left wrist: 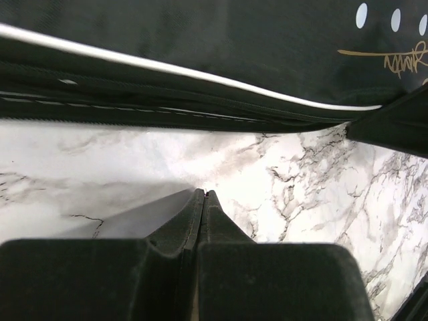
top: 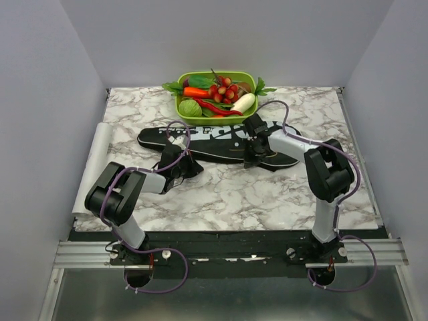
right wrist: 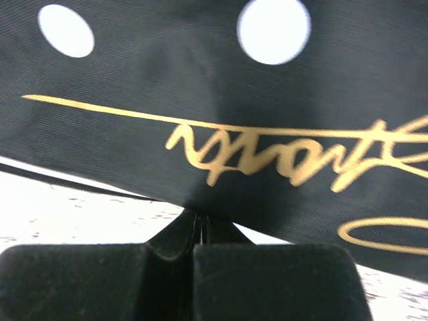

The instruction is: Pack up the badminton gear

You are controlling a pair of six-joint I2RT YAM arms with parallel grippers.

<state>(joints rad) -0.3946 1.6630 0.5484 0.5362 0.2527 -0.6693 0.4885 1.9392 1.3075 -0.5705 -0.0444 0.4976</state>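
Top external view: the marble counter [top: 267,194] carries the long black bag [top: 217,144] lying flat across its middle, with a green tray [top: 194,119] of toy vegetables just behind the bag. No racket or shuttlecock shows anywhere, so they are probably inside already and the step in hand looks like closing the bag. The left tool [left wrist: 204,197] sits at the bag's near edge towards its left end, fingers pressed together on nothing, above bare marble. The right tool [right wrist: 199,217] is at the bag's near edge farther right, fingers together under the fabric; whether they pinch anything I cannot tell. Next comes finding the zip pull and drawing it along.
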